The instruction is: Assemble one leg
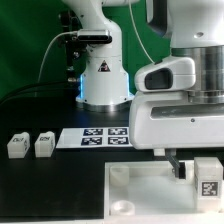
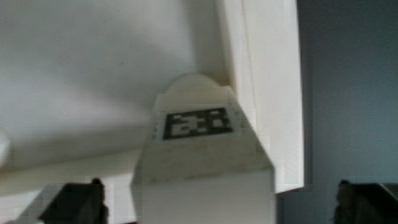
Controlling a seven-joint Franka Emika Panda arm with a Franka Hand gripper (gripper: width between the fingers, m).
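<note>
Right now my claw (image 1: 183, 165) hangs low over the large white panel (image 1: 140, 195), the biggest thing below me, and my own grey-white housing blocks only a little of its back edge in the exterior view. Beyond me on the black table (image 1: 40, 190) lies the marker board (image 1: 95, 138), and farther off, well apart from me, sit 2 spare legs (image 1: 17, 146) side by side. The leg (image 2: 199, 135) I care about stands just under and slightly ahead of my fingertips (image 2: 75, 200), touching the panel's raised edge near a corner, its tagged face turned up toward my wrist camera. My jaws stand spread, 1 dark tip on either side of the block, and neither pad appears to touch it, so I judge that I hold nothing. I expect the block to be light, rigid plastic, smooth and somewhat slippery, not fragile. It is a straight block of even width, so I would pinch the 2 flat parallel flanks, squarely, since a skewed squeeze could pop it out sideways.
</note>
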